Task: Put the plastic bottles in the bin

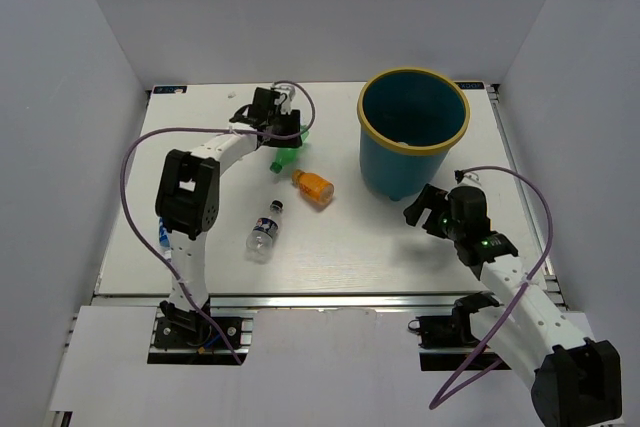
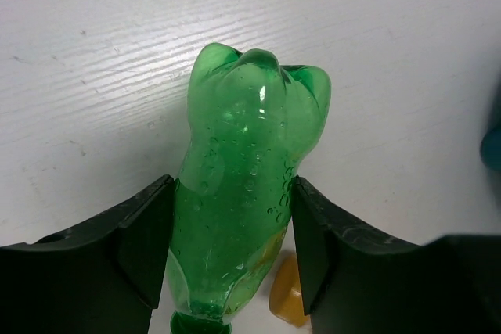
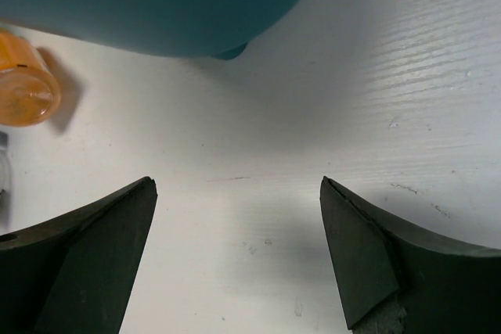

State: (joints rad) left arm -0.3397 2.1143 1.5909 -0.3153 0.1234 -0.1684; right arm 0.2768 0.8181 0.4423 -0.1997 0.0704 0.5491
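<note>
Left claw (image 2: 231, 220) is clasping the green bottle (image 2: 250, 146) mid-body on the bench's (image 1: 340, 257) far side; the bin (image 1: 400, 162) is standing well to its right, so lifting clear above the rim before letting go looks wise; right claw (image 3: 235, 217) is gaping empty beside the bin; an orange bottle (image 1: 315, 188) and a clear bottle (image 1: 263, 233) are lying between.

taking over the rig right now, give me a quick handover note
Left hand: shut on the green bottle, far side of the table, not yet at the bin.
Right hand: open, empty, low by the bin's base.
On the table, left of the bin: orange bottle, clear bottle.
Bin contents: something pale, can't tell what.
Left: bin the green, then at least those two.
</note>
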